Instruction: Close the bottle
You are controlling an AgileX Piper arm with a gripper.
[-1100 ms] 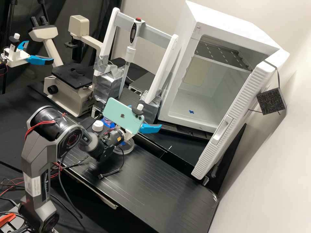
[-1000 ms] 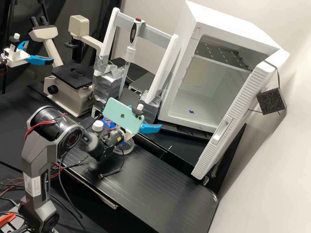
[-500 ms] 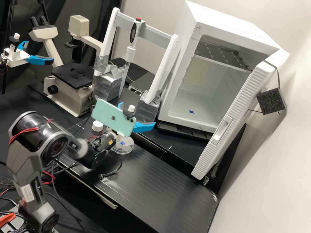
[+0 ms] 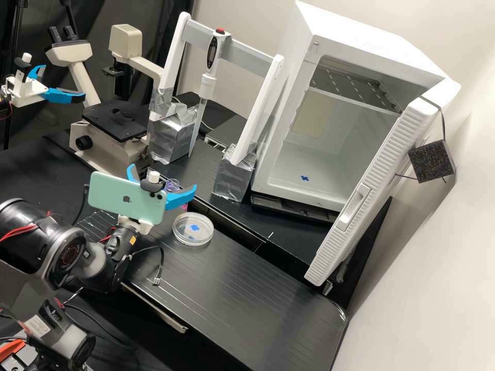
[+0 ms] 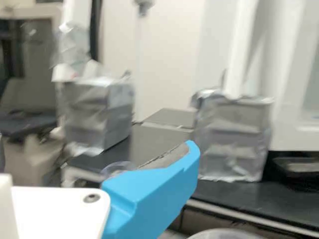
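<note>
My gripper (image 4: 163, 176) is open at the left of the bench in the high view, its blue fingers spread wide with nothing seen between them. Behind the fingers, partly covered, is the bottle's clear, purplish round mouth (image 4: 173, 184), with a bit of pink below it. In the wrist view the gripper (image 5: 96, 149) has one blue finger in sight, partly cut off at the bottom edge. A clear round rim (image 5: 118, 167), apparently the bottle's mouth, rises behind the blue finger. The white cap is hidden, likely behind the phone on the gripper.
A clear petri dish (image 4: 193, 229) lies on the black bench (image 4: 232, 288) right of the gripper. Behind stand a pipette (image 4: 208, 85) on a white frame with silver-taped feet (image 4: 233, 180), a microscope (image 4: 116, 121) and a white fridge (image 4: 309, 170) with its door open.
The arm and gripper have swung left and somewhat nearer the camera, with the fingers still apart. The petri dish has come into full view, while the white cap has become covered.
</note>
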